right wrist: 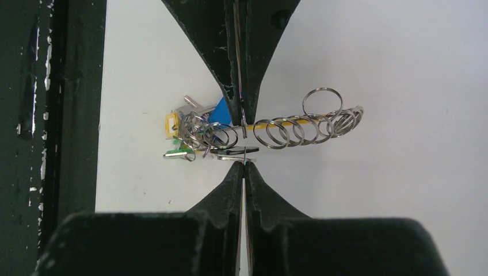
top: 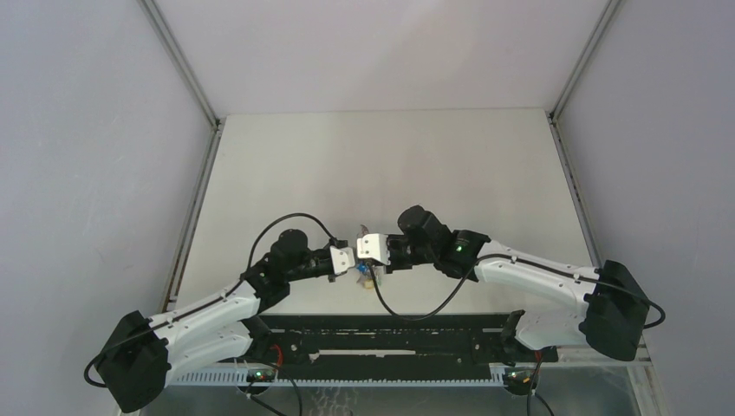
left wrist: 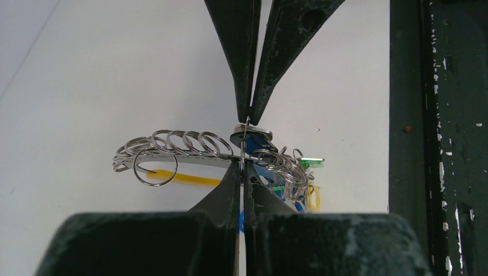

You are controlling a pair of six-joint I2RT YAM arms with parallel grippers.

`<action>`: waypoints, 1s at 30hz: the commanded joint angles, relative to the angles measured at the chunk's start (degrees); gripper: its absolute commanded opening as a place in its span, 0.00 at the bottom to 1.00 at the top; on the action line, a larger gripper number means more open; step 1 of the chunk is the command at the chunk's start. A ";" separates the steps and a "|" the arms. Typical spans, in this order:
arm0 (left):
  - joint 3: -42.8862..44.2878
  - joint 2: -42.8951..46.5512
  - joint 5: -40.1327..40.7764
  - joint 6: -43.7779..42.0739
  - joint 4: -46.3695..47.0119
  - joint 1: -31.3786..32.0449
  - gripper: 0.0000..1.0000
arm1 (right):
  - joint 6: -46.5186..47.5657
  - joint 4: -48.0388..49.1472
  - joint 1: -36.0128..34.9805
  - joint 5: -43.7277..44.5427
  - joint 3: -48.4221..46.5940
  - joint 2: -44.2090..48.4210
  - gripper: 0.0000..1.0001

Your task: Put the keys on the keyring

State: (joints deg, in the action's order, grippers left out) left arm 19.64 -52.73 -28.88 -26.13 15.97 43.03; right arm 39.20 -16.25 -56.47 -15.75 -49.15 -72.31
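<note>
- My left end effector (left wrist: 241,167) was clamped shut on the ring (left wrist: 184,144), over the surface (top: 390,165)
- My right end effector (right wrist: 244,167) pinched the ring's opposite side
- I saw the key (left wrist: 251,138) touching the ring, just beside the right tips

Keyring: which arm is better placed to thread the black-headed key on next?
Right, likely. The right claw seems to pinch the keyring at its tips, next to the key. The left claw is shut on the keyring, bracing it, so it should just hold.

Top view high, rearward, looking down on the surface (top: 390,165), wrist views close, opposed, sharing the keyring (left wrist: 190,150).
</note>
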 commanded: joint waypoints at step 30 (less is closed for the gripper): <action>3.46 1.05 -1.09 -0.67 4.33 0.31 0.00 | 0.36 2.68 -1.85 2.01 -0.17 1.61 0.00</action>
State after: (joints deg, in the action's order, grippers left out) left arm 19.64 -52.71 -29.17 -26.13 16.23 43.00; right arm 39.22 -14.76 -57.41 -14.28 -49.08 -71.88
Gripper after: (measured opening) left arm 0.010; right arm 0.003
